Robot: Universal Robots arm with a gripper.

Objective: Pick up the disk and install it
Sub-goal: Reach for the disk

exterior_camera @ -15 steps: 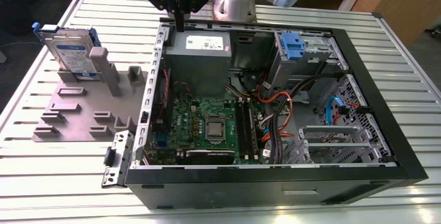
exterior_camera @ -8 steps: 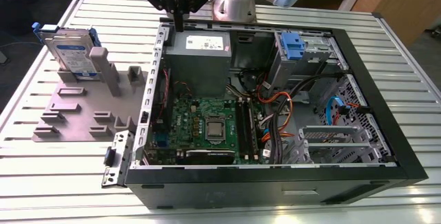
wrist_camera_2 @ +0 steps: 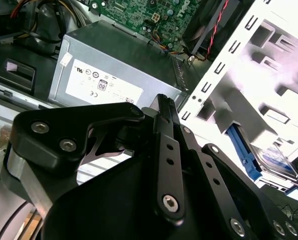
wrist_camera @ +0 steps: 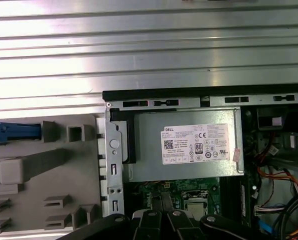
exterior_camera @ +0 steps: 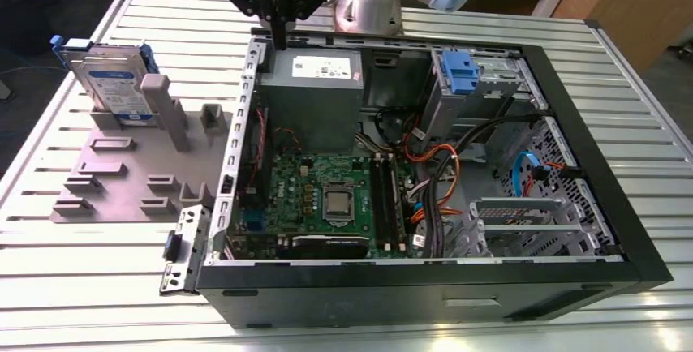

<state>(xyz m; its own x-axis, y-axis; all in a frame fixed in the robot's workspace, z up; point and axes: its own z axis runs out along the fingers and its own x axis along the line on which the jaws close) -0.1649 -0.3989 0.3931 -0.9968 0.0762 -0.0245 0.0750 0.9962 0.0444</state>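
Note:
The disk [exterior_camera: 109, 80] stands upright in a slot of the grey fixture [exterior_camera: 130, 173] at the exterior view's left, its white-and-blue label facing out inside a blue carrier. In the first wrist view its blue top edge [wrist_camera: 14, 131] shows from above. The second wrist view catches part of the disk [wrist_camera_2: 278, 161] beyond the case wall. My gripper [exterior_camera: 279, 37] hangs over the back left corner of the open computer case [exterior_camera: 585, 149], above the power supply and well to the right of the disk. Its fingers [wrist_camera_2: 161, 107] are shut with nothing between them.
The grey power supply [wrist_camera: 189, 145] with a white sticker lies directly under the gripper. A drive bay with a small blue latch [exterior_camera: 460, 72] sits at the case's back right. The motherboard [exterior_camera: 324, 198] and cables [exterior_camera: 444, 165] fill the case. The ribbed metal table [exterior_camera: 174, 19] surrounds everything.

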